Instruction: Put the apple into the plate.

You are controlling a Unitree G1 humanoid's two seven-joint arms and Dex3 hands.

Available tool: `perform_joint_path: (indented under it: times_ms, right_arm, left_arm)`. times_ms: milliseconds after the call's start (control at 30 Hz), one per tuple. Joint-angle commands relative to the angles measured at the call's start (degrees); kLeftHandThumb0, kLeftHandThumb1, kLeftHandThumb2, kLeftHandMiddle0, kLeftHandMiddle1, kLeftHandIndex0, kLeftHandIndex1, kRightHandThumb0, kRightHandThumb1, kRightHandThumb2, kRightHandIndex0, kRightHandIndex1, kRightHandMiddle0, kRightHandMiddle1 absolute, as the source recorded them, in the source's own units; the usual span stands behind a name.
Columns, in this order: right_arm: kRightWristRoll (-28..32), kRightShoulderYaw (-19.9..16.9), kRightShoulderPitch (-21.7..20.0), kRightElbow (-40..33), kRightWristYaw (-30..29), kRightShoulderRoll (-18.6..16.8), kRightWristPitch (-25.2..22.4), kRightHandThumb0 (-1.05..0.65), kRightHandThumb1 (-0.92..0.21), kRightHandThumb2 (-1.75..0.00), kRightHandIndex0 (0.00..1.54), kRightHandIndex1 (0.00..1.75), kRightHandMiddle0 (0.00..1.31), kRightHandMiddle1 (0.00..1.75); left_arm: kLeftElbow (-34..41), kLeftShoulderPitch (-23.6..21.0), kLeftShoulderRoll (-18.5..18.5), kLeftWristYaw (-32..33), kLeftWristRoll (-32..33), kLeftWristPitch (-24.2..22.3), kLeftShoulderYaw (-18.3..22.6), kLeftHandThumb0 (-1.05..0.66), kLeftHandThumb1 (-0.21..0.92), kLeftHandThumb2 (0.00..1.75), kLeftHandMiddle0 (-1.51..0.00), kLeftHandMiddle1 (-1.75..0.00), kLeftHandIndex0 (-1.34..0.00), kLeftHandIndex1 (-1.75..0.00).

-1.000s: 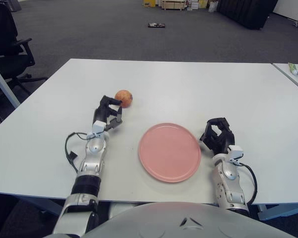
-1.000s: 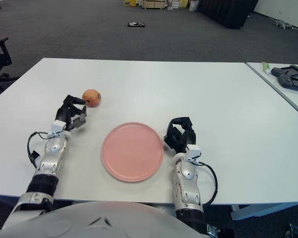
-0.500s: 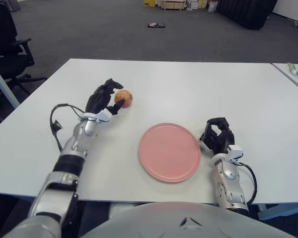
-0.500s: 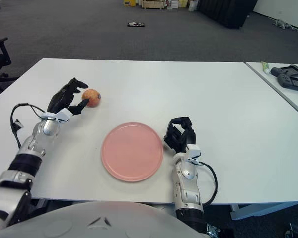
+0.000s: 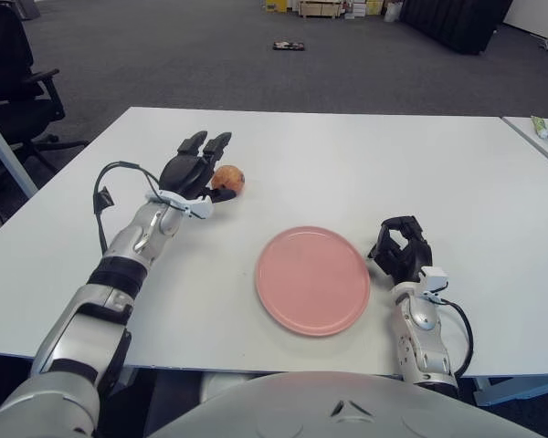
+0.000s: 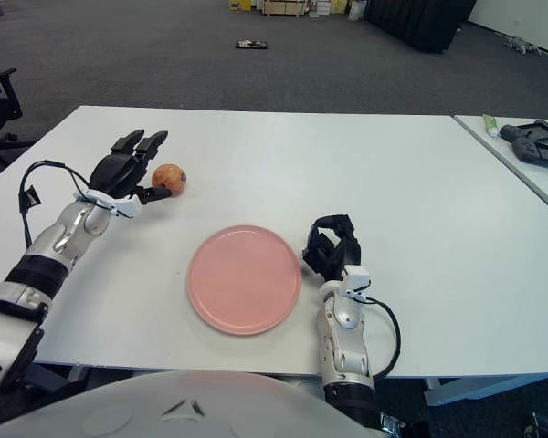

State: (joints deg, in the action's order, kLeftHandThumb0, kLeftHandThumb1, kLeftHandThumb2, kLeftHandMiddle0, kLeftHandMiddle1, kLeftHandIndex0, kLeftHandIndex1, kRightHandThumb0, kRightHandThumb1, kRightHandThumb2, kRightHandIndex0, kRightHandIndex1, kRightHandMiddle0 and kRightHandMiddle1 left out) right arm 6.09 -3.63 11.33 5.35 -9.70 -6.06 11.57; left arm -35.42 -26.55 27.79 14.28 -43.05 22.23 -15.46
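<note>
Over on the far left, I'm spreading my left hand [image 5: 194, 170] beside the small round reddish-orange apple [image 5: 226, 180] so I can grab it for the round pink plate [image 5: 312, 279].

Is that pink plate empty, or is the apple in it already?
Empty. The pink plate shows only bare surface; the apple sits on the table beyond it, beside the open left hand.

No legible text (anywhere visible).

An office-like room: grey carpet floor [image 5: 210, 64], white table [image 5: 347, 155], black swivel chair [image 5: 14, 82], seemingly stacked boxes [image 5: 320, 8] behind.
</note>
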Motion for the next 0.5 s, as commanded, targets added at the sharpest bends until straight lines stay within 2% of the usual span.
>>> perform_joint_path:
  times_ms: [0, 333, 467]
  right_arm:
    - [0.14, -0.47, 0.40, 1.60, -0.30, -1.23, -1.50, -0.40, -0.58, -0.99, 0.95, 1.75, 0.41, 1.75]
    - [0.63, -0.62, 0.66, 1.35, 0.02, -1.38, -1.45, -0.40, -0.58, -1.00, 0.95, 1.75, 0.41, 1.75]
    - [0.72, -0.74, 0.71, 1.44, 0.03, -1.48, -1.04, -0.40, -0.58, -1.00, 0.95, 1.75, 0.41, 1.75]
  left_arm:
    - [-4.03, -3.48, 0.26, 0.18, 0.79, 2.39, -1.24, -1.05, 0.82, 0.22, 0.00, 0.00, 0.00, 0.00]
    - [-15.43, -10.76, -0.17, -0.67, 1.36, 9.52, -4.62, -1.05, 0.84, 0.18, 0.00, 0.00, 0.00, 0.00]
    - [-18.80, -13.10, -0.25, -1.80, 0.95, 10.85, -6.30, -1.05, 0.83, 0.17, 0.00, 0.00, 0.00, 0.00]
